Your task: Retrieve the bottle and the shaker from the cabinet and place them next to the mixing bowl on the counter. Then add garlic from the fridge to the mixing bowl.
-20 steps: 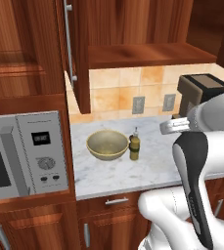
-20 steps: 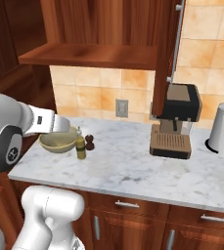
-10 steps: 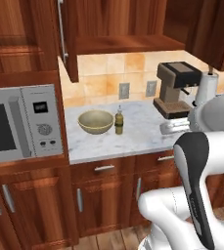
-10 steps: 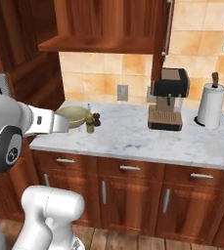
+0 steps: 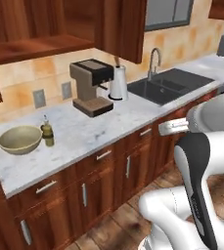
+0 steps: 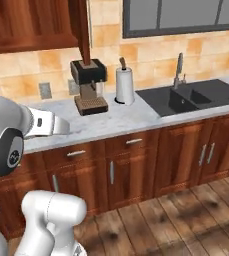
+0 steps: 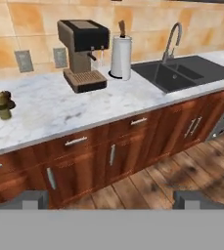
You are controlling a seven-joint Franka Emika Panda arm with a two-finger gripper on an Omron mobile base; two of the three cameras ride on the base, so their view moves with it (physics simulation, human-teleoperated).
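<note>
Progress looks partial: small olive-green glass bottle (image 5: 47, 135) and dark shaker (image 7: 8, 104) stand beside the tan round mixing bowl (image 5: 19, 139) on the marble counter (image 5: 99, 127). Gripper (image 7: 108, 199) gapes empty; garlic remains unfetched.

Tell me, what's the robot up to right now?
Gripper open, holding nothing. Bottle beside mixing bowl on counter. Garlic not added yet.
</note>
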